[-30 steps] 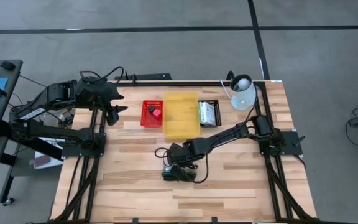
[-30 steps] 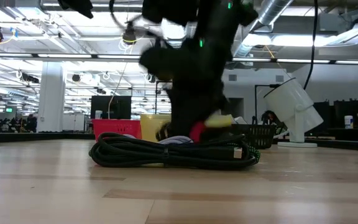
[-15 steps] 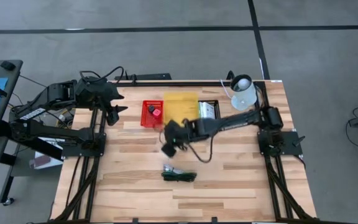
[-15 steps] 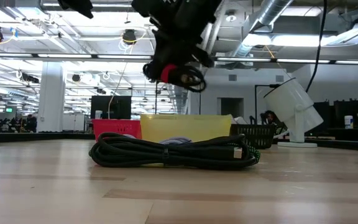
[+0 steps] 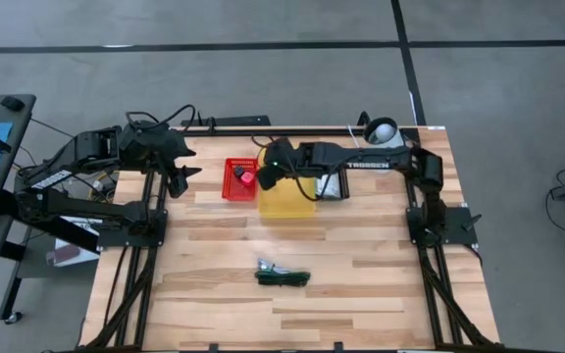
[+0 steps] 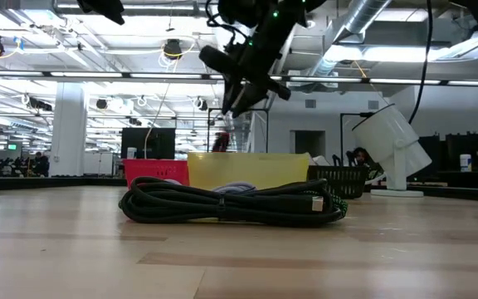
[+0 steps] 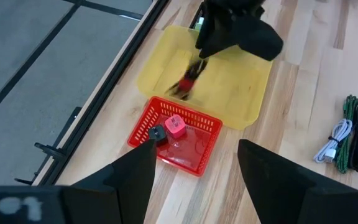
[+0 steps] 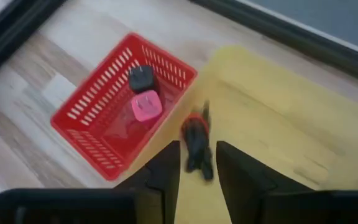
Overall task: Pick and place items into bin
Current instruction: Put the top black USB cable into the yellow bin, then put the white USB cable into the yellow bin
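Note:
My right gripper hangs open above the far-left part of the yellow bin. Below its fingers, a small red-and-black coiled cord shows blurred over the bin's floor, free of the fingers. A bundle of black and green cords with a white one lies flat on the table's near middle. The red basket holds a pink block and a black piece. My left gripper waits open at the far left, above the table.
A black mesh basket with small items stands right of the yellow bin. The white lamp stands at the far right corner. Bare wood surrounds the cord bundle on the table's near half.
My right gripper rose from beside the cord bundle with the small red-and-black cord, swung toward the far edge and the left to above the yellow bin, and let it go. The cord now drops below the fingers. The bundle stayed in place.

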